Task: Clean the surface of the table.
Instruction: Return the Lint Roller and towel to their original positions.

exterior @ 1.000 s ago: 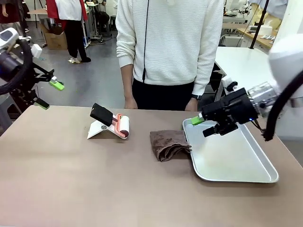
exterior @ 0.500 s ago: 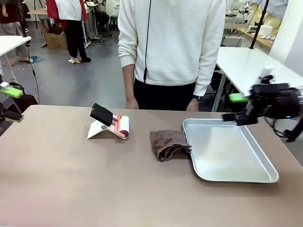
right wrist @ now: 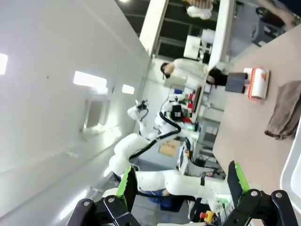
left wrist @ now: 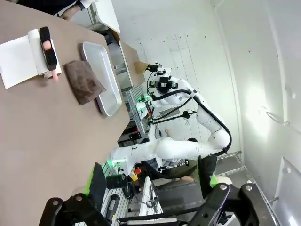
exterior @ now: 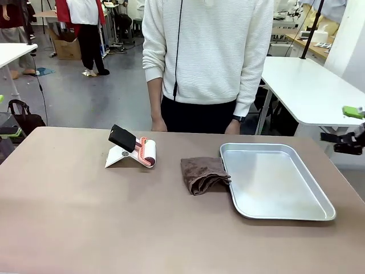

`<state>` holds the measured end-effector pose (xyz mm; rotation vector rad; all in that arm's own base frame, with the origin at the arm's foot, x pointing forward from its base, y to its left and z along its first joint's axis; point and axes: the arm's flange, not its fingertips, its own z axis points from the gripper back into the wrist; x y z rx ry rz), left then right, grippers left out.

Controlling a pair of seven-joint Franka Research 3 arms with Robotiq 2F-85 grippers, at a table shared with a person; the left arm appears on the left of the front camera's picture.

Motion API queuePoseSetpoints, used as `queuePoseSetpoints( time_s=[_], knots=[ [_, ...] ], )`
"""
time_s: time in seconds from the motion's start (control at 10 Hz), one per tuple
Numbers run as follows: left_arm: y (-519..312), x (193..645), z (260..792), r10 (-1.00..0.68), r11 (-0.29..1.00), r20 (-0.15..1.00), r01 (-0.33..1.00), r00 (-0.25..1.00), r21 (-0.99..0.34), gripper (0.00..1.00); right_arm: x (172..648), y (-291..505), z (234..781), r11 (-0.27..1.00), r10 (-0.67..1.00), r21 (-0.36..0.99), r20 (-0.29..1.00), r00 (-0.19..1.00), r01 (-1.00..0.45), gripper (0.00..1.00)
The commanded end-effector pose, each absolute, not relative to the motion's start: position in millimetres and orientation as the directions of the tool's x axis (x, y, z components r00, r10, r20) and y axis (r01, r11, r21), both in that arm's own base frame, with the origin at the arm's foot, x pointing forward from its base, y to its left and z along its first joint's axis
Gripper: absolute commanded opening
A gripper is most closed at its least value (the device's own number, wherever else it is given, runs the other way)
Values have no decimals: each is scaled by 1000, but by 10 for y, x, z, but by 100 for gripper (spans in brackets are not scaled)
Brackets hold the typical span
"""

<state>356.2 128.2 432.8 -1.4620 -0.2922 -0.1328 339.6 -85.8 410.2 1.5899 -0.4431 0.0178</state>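
The table (exterior: pixel 85 217) has a matte brownish top. On it lie a crumpled brown cloth (exterior: pixel 204 173) and a lint roller (exterior: pixel 137 149) with a black handle and a white sheet peeled off its roll. My right gripper (exterior: pixel 349 127) hangs open at the far right, off the table's corner, holding nothing. At the far left edge, my left gripper (exterior: pixel 4 116) is also open and empty. In the left wrist view the open gripper (left wrist: pixel 153 188) points level, with the table (left wrist: pixel 42 122), the cloth (left wrist: pixel 83 81) and the roller (left wrist: pixel 47 42) at the upper left. The right wrist view has its gripper (right wrist: pixel 182 186) open, with the cloth (right wrist: pixel 284 110) and roller (right wrist: pixel 254 82) far off.
A shiny silver tray (exterior: pixel 285 214) lies right of the cloth, touching it. A person in a white sweater (exterior: pixel 205 51) stands at the table's far side with hands at the edge. A white-topped table (exterior: pixel 308 85) stands behind on the right.
Both arms have drawn back outward. The right gripper left the tray's far corner and went to the right edge; the left gripper slid off to the left edge.
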Motion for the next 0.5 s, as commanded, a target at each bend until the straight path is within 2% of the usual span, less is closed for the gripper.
queuePoseSetpoints(
  time_s=[0.0, 0.1, 0.4],
  knots=[
    [1236, 3731, 4364, 103, 112, 232, 221, 967, -969, 100, 2930, -555, 3844, 9, -306, 947, 309, 901, -321, 100],
    [1282, 3562, 4328, 88, 109, 275, 265, 957, -958, 100, 3396, -858, 4102, -2, -268, 957, 279, 922, -290, 100],
    [1282, 3562, 4328, 88, 109, 275, 265, 957, -958, 100, 3396, -858, 4102, -2, -268, 957, 279, 922, -290, 100]
  ],
)
